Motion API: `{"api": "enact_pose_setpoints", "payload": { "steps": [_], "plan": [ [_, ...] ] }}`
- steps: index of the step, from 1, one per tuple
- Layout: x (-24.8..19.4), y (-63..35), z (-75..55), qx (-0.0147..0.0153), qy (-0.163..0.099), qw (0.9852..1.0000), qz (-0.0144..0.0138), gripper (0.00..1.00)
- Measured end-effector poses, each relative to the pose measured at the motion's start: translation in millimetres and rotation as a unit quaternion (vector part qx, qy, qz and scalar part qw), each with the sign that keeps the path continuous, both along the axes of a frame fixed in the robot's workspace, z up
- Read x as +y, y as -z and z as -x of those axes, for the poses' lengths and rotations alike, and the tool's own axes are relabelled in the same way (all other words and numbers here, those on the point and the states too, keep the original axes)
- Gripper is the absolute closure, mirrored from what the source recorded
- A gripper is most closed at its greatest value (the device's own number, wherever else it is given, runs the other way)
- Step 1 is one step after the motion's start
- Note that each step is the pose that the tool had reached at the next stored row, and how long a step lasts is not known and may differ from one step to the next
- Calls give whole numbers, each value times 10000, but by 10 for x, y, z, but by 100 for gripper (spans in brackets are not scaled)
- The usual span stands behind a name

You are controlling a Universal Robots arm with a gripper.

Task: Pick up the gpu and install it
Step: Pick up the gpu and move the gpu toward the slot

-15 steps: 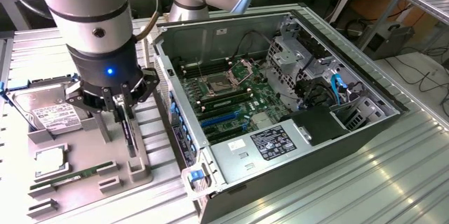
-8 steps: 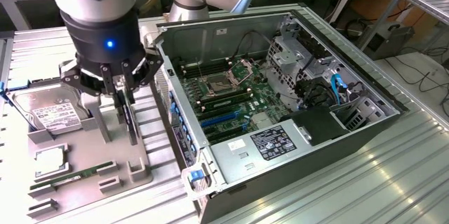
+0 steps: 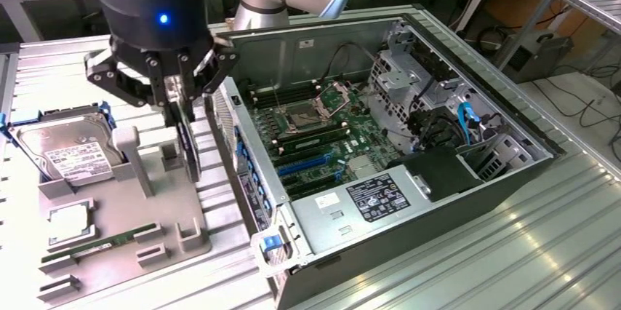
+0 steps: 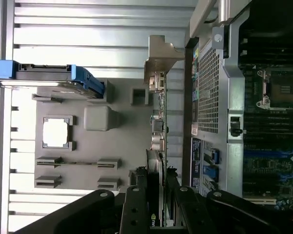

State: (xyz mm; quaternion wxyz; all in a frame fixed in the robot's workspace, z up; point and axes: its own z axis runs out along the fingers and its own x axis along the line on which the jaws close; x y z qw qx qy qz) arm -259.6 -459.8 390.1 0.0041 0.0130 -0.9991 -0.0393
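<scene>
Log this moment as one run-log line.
hand: shut on thin dark expansion card with silvery bracket | card: upright over grey holder tray | beside open computer case | not yet installed

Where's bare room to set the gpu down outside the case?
Bare ribbed table on the exterior view's right of the case. Crowded: the grey tray below the claw holding the gpu, with hard drive and memory stick.

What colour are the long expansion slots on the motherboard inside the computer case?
One expansion slot is blue, the others are black, seen best in the exterior view.
</scene>
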Motion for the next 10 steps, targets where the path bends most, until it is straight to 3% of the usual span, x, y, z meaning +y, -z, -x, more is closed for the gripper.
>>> {"api": "enact_pose_setpoints", "payload": {
  "steps": [6,10],
  "plan": [
    [-23,-303,-267,45,0,10000,-49,74],
    [-28,-395,-449,68,-1,9999,-76,74]
  ]
}}
